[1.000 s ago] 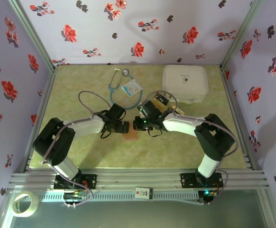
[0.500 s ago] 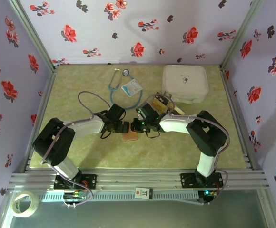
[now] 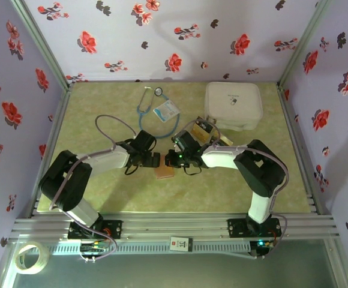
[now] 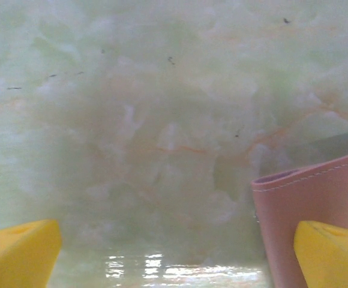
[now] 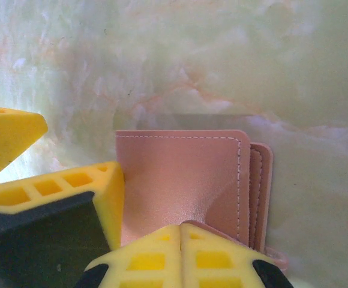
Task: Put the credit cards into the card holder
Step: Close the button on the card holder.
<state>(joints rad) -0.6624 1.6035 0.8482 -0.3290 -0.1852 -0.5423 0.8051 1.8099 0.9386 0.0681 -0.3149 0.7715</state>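
Left jaws: spread wide and holding nothing. One yellow fingertip (image 4: 330,252) overlaps the edge of the card holder (image 4: 309,204), and the other (image 4: 18,252) hangs over bare bench (image 4: 162,120).
Right jaws: pressed together with nothing between them. The fingertips (image 5: 156,258) sit at the holder's near edge, where a flap seems to bulge. Whether they press on it or only hover cannot be told.
Card holder: tan-pink with its stitched cover up, apparently folded shut (image 5: 180,180). It lies flat on the bench between the two arms (image 3: 164,173), in the same spot as a second ago.
Just changed: the right arm (image 3: 255,165) has drawn its elbow inward and upward, steepening its reach over the holder. The left jaws have edged a shade away from the holder's side.
Credit cards: yellow and black (image 3: 203,128), lying beyond the right arm just beside the white case (image 3: 234,105), apart from the holder and untouched.
What it means: both arms appear to be positioned to pin and open the holder. No card is loaded yet, so the task looks to be at an early stage.
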